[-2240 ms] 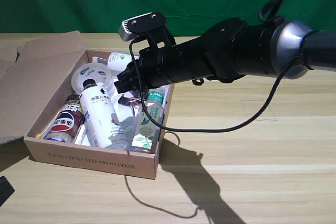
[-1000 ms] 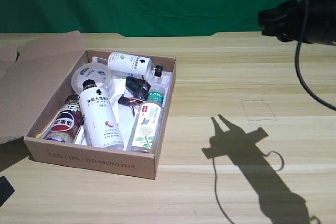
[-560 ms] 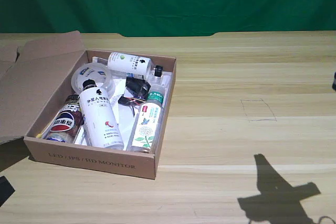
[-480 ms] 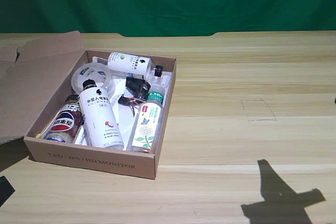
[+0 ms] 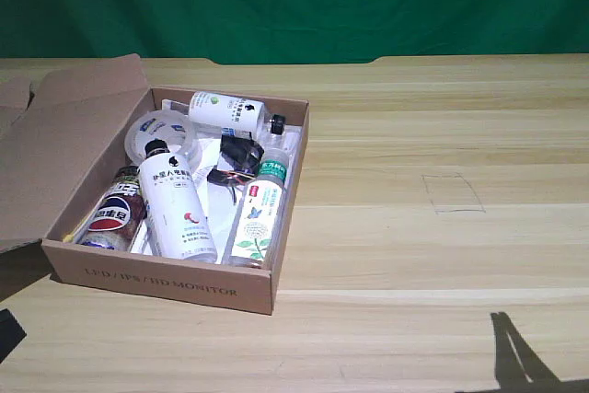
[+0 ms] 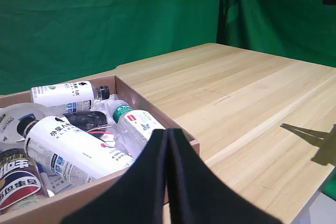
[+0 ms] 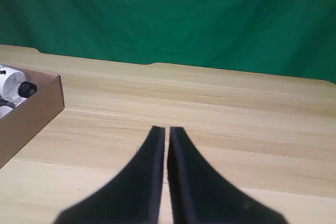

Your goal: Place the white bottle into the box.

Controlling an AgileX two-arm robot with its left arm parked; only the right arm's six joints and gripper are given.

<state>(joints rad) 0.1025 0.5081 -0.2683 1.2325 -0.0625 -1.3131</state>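
Already inside the cardboard box (image 5: pixel 162 280): white bottle (image 5: pixel 177 206), lying flat, black cap toward twelve o'clock, Pepsi bottle (image 5: pixel 112 212) just beside at nine, green-capped clear bottle (image 5: pixel 259 213) at three. Right gripper (image 7: pixel 166 132) empty, fingers pressed nearly together, above bare wooden table (image 7: pixel 220 114), well apart from box.

The right gripper (image 7: pixel 166 132) shows mainly in the right wrist view: its 2 black fingers (image 7: pixel 149 166) are pressed nearly together, holding nothing.
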